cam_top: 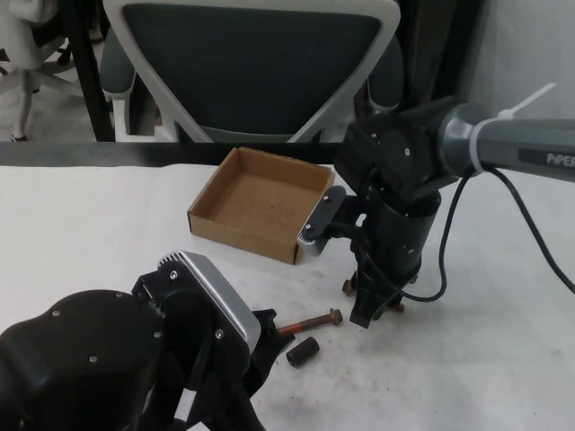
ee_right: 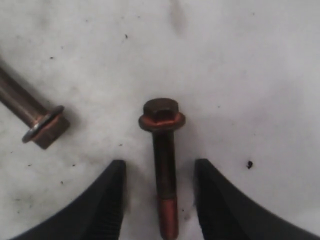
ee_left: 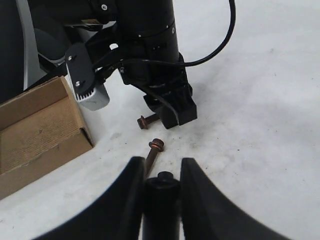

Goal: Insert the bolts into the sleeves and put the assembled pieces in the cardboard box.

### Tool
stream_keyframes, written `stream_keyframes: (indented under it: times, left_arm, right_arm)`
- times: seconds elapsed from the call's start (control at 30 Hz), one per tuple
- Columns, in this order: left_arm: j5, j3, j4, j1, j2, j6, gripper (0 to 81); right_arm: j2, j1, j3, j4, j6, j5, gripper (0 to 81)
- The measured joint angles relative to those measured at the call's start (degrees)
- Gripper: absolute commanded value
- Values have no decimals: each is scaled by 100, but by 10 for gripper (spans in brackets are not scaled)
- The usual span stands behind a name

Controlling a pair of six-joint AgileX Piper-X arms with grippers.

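The left pincer (ee_left: 161, 161) is clenched on the black sleeve (ee_left: 161, 187), well above the tabletop (cam_top: 467, 359). The right pincer (ee_right: 159, 167) is released, straddling a flange bolt (ee_right: 162, 145) lying flat. The cardboard box (cam_top: 238, 238) stands at its ten o'clock.
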Motion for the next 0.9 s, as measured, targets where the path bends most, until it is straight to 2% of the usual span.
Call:
stream_keyframes:
  times: [0.43, 0.83, 0.9]
  left_arm:
    - [0, 0, -30, 0, 0, 0, 8]
    - [0, 0, -30, 0, 0, 11, 8]
    - [0, 0, -30, 0, 0, 11, 8]
  right_arm:
    - [62, 0, -75, -647, -71, -259, 420]
    - [180, -22, -157, -429, -71, -298, 420]
    - [212, -22, -185, -401, -71, -298, 400]
